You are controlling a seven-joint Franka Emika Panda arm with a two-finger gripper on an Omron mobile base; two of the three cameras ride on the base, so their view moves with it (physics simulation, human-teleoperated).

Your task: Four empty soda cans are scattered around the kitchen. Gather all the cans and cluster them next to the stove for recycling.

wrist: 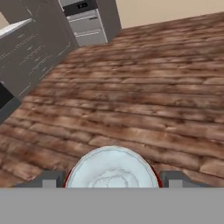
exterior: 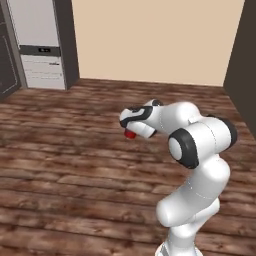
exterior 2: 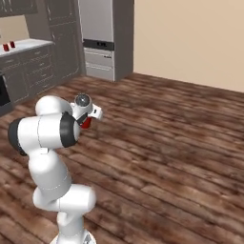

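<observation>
Soda cans are what I am gathering, and the room I carry this one through comes first: the kitchen's plank floor (exterior: 75,165) spreads wide under me, a beige wall (exterior: 150,40) beyond it. In the right base view a tall steel-grey appliance (exterior 2: 100,43) stands against that wall, with dark cabinets (exterior 2: 38,71) and a pale counter (exterior 2: 21,46) running off to its left. On that counter, far from me, sit 2 small red cans (exterior 2: 8,46), close together.

My arm (exterior: 200,150) is folded up over the base, well above the floor. At its end my gripper (wrist: 113,180) is pinching 1 soda can (wrist: 112,170); the hand view shows its silvery top between the 2 finger tips (wrist: 52,179), a thin red rim at each side. From the base views only a bit of red peeks out under the hand.

I judge an empty can to be very light, thin-walled and easy to dent, with a smooth side that could slip. Holding it across the middle of the body, with modest squeeze, suits it best. Whether I grip it exactly there, I cannot tell.
</observation>
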